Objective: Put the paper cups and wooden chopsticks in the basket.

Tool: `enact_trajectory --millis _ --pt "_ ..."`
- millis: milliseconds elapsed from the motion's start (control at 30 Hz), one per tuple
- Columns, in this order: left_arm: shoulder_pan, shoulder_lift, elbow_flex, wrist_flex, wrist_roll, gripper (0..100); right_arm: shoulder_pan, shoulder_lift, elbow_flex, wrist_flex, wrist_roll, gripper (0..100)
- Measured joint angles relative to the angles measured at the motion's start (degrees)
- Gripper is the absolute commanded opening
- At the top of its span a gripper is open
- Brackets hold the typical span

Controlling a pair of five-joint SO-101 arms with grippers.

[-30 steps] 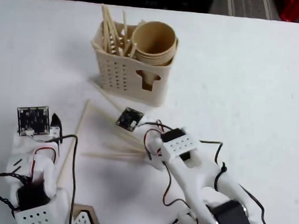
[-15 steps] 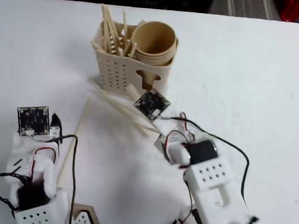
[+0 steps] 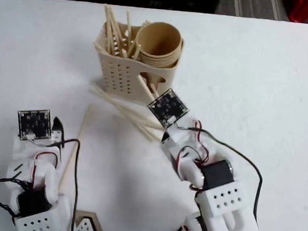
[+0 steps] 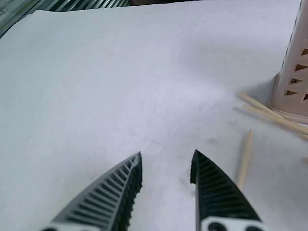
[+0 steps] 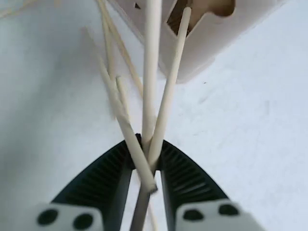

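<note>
Wooden chopsticks (image 5: 152,72) are sitting clamped between right gripper (image 5: 147,144) fingers, basket (image 5: 216,38) just ahead; left gripper (image 4: 166,166) is gaping. Next is probably lifting them over its rim.

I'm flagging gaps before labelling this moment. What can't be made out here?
High view: paper cups nest with overlapping rims, count unclear.
Left wrist view: basket mostly cut off by the frame edge.
Right wrist view: held chopsticks blur and cross in the right gripper, count unclear.
</note>
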Motion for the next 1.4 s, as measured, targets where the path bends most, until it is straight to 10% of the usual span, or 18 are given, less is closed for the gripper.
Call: enact_trajectory --millis 1400 --pt "0.0 0.0 0.0 -0.1 0.0 18 -8.3 43.0 -4.5 -8.1 -6.7 24.4"
